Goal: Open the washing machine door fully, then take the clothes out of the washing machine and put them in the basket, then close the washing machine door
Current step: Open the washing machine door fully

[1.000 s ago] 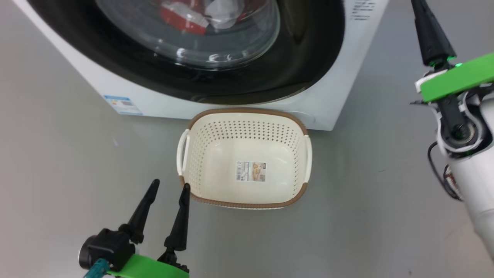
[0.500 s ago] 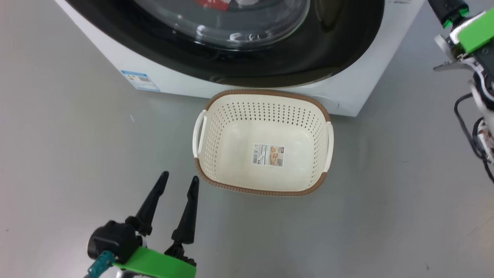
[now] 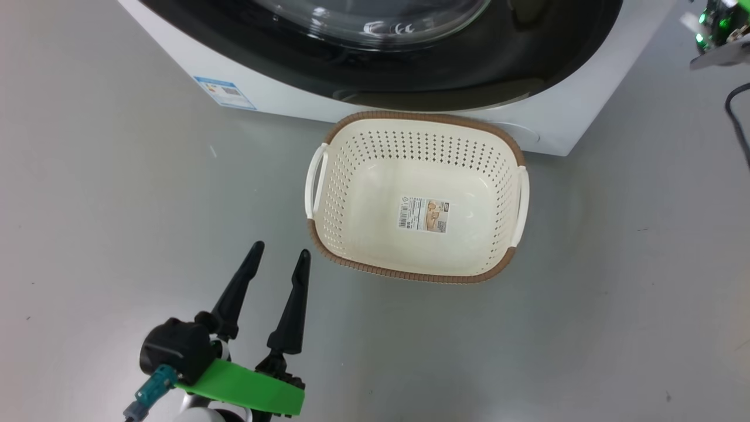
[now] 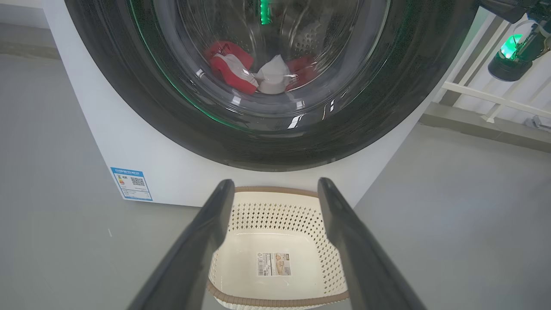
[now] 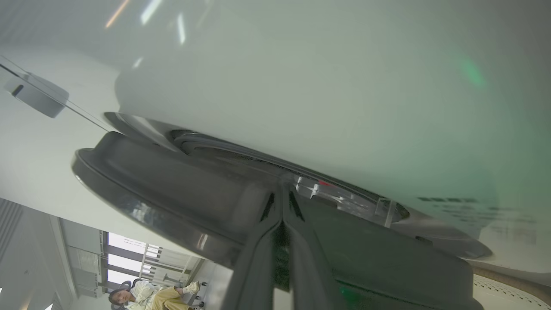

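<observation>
No wording legible: ahead and left of my left gripper (image 4: 275, 183), a blue QR-coded sticker (image 4: 131, 184) on the washer (image 4: 129, 137); between its fingers (image 4: 202, 241), a barcoded paper label (image 4: 273, 264) in the basket (image 4: 275, 215).

**Door bars the drum**

The door (image 4: 275, 146) covers the washer's (image 4: 129, 146) mouth, with the clothes (image 4: 230, 71) behind its glass. A narrow slit shows at its edge, where the right gripper's (image 5: 282, 191) pressed-together fingers point. The basket (image 3: 410, 275) crowds the washer's foot. Floor (image 3: 117, 205) lies open on both sides.
</observation>
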{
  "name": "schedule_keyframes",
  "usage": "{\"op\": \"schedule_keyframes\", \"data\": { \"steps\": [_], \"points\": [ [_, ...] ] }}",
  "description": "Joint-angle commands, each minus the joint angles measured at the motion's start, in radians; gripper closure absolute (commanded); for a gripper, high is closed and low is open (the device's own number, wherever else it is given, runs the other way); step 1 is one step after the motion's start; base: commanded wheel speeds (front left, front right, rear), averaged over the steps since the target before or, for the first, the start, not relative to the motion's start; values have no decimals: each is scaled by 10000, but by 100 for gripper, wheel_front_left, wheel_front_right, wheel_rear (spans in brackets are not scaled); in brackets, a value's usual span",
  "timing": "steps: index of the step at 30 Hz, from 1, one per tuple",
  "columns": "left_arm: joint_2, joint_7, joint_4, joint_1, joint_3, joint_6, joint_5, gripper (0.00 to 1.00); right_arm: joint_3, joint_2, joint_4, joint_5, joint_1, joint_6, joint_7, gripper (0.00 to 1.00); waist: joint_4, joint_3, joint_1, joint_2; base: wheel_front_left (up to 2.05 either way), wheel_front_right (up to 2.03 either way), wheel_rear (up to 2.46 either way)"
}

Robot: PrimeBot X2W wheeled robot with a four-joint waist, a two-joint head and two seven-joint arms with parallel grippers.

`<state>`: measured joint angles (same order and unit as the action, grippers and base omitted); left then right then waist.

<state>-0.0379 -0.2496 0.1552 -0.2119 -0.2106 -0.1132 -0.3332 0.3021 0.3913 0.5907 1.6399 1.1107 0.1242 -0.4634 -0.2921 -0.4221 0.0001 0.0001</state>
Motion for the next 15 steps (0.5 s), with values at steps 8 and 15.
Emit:
{"op": "schedule_keyframes", "data": {
  "steps": [8, 15],
  "points": [
    [-124, -122, -204, -270, 209, 52, -191, 0, 203, -51, 477, 120, 783, 65, -823, 100, -116, -197, -1, -1, 0, 0, 0],
    [-124, -122, -207, -359, 148, 74, -262, 0, 272, -196, 509, 213, 839, 65, -1314, 100, -115, -206, -1, -1, 0, 0, 0]
  ]
}}
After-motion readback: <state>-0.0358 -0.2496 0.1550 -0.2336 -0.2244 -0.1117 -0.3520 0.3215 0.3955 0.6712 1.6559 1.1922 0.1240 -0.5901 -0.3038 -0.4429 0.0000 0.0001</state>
